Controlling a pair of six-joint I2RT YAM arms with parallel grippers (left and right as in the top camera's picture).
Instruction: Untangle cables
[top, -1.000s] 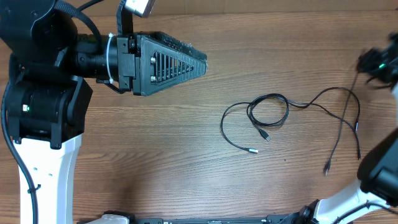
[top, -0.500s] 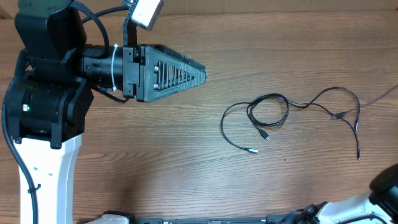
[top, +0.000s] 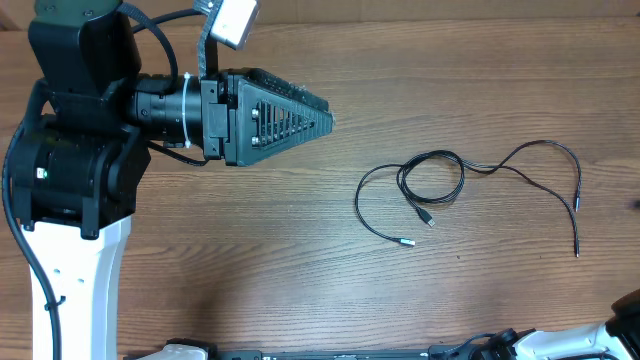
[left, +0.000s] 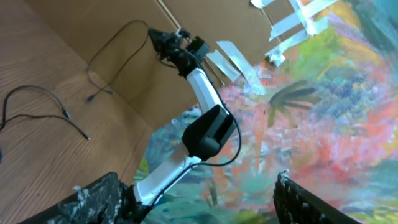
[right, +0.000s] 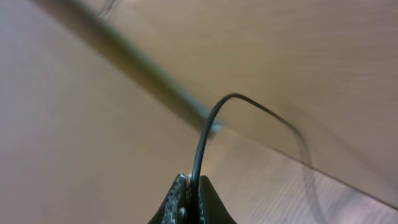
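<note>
Gone from the overhead view is the thin cord that hung from the right arm a second ago and was streaking off the right edge half a second ago. What remains on the wooden table (top: 300, 290) is the table cable (top: 460, 168), unmoved, and the left arm has barely shifted. That table cable lies in a small loop with two plug ends just below the loop. A tail runs rightward from the loop, arches up and drops to a third end well to its right; whether this is one cord or two laid together I cannot tell. The left gripper (top: 326, 114) hovers well to the left of the loop, above the wood, and its own camera shows its jaws spread wide with nothing between them. In that same view the right gripper (left: 163, 38) is raised high, far beyond the table cable, and the lifted cable (left: 102, 43) dangles from it in a slack curve in front of a cardboard wall (left: 205, 18). The right wrist camera shows that gripper's jaws pressed together on the lifted cable, which rises from the fingertips (right: 180, 202) and bends away to the right.
</note>
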